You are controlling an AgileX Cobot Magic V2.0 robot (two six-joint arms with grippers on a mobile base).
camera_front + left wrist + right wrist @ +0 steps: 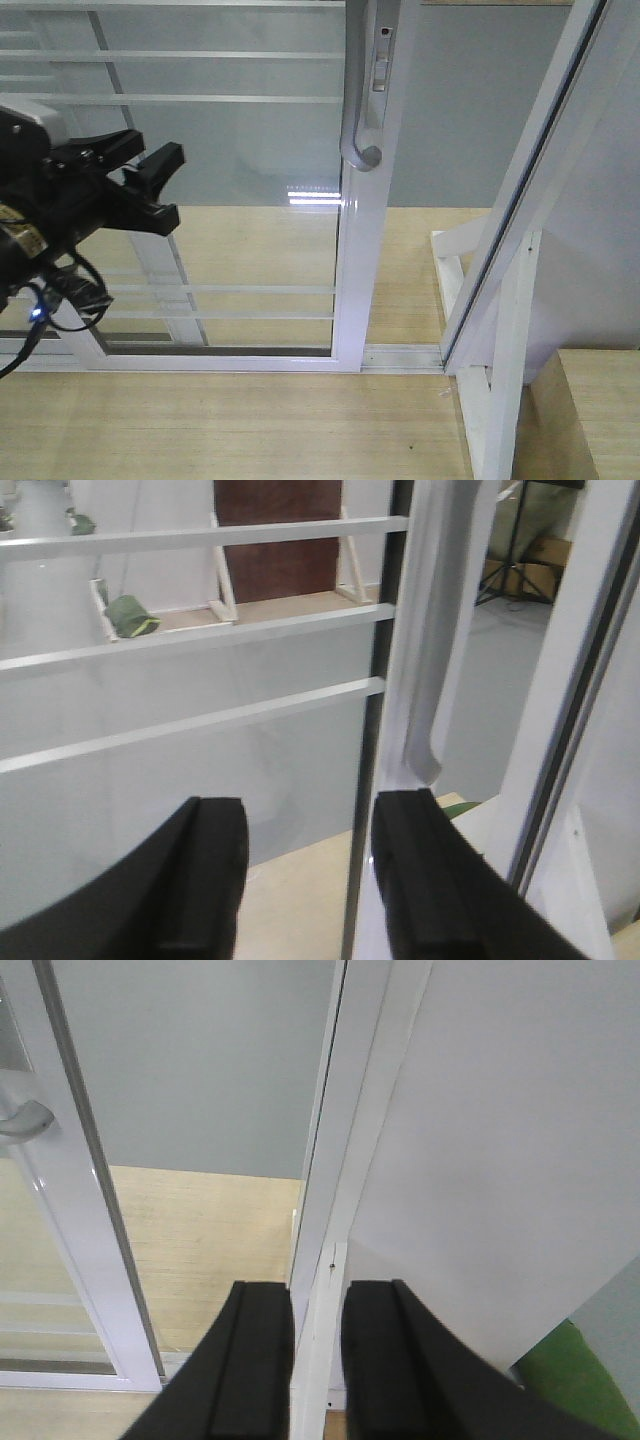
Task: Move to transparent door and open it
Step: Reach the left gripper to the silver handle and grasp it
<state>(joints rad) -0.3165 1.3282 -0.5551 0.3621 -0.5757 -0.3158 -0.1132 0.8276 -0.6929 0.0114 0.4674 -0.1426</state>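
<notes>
The transparent door (pixel 240 150) stands in its floor track (pixel 400 355) on the wooden floor (pixel 200 430). Thin white bars cross its glass. Its curved silver-grey handle (pixel 350 120) is mounted on the right stile, beside a gap that separates the door from the slanted white frame (pixel 520 200) on the right.

The left end effector (pixel 150 172) hovers in front of the glass, left of the handle and apart from it. Its black fingers (pixel 215 880) are spread wide, released and grasping nothing.

The right end effector (pixel 320 1360) points down at the white frame. Its fingers (pixel 260 1360) are parted and released, and the frame's edge shows in the gap between them.
</notes>
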